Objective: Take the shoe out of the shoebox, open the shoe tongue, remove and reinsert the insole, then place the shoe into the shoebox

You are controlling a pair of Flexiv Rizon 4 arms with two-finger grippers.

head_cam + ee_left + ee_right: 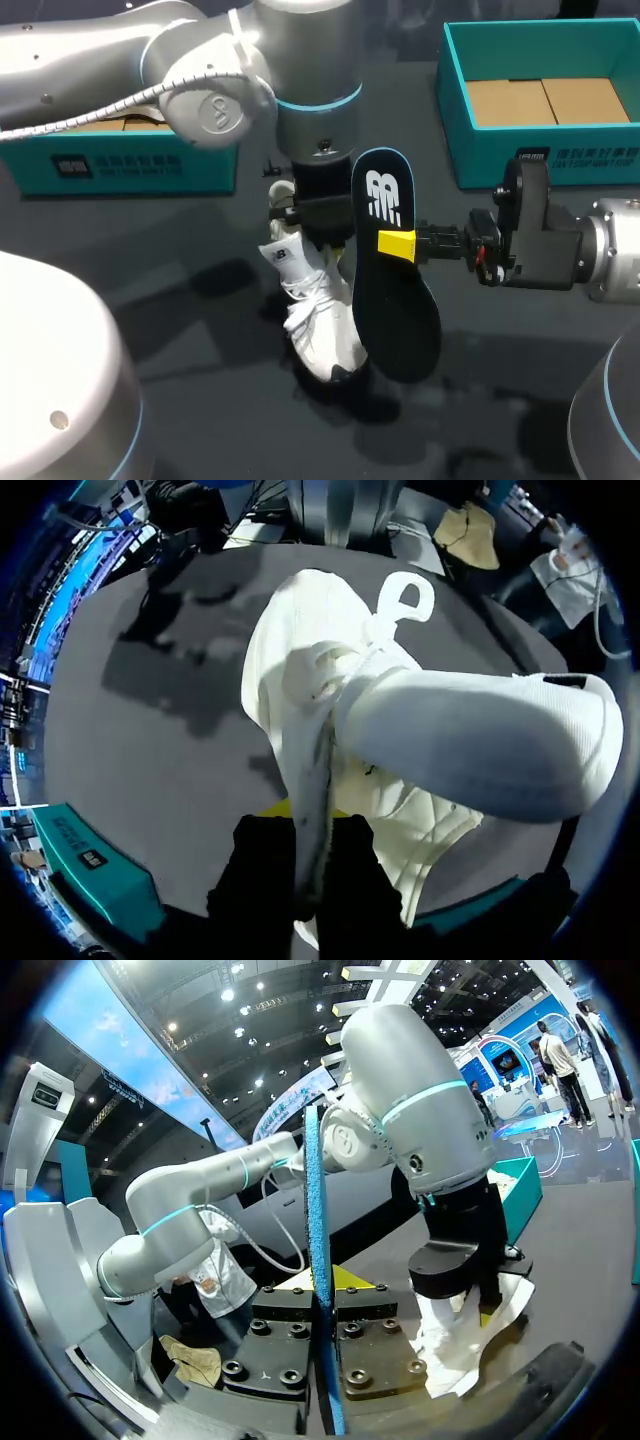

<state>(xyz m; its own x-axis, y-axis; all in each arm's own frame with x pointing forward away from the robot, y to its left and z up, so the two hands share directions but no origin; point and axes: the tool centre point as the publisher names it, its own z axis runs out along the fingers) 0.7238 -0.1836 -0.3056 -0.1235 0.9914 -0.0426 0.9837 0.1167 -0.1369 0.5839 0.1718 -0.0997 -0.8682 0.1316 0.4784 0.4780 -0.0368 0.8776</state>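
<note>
**Tool state**

- The left tool (305,235) (305,860) hangs directly above the shoe (315,320) (420,730) (460,1345). Its fingers (350,890) are drawn close together and pinch a thin white edge of the shoe's upper from both sides. A yellow tip shows just behind that edge.
- The right tool (398,244) (325,1295) comes in well above the top of the shoe, from the right arm's side. Its fingers are nearly closed and clamp the insole (392,280) (318,1220) at about mid-length. One yellow pad lies flat on the black face.

**Task items**

- The shoe is white and hangs below the left tool, with its opening uppermost and its dark-soled end lowest. Contact between that end and the bench (220,420) cannot be confirmed.
- The insole stands roughly upright above and beside the shoe, outside it, with the logo end up. Its lower end overlaps the shoe's low end in the head view. Whether the two touch cannot be determined.

**Containers**

- The first teal box (455,110) sits beyond the shoe, on the right arm's side and well apart from it. It is open and holds flat brown cardboard (545,100).
- The second teal box (120,165) (90,870) sits beyond the shoe on the left arm's side. It is largely hidden by the left arm (200,60) (400,1110), and a strip of brown shows inside it.
</note>
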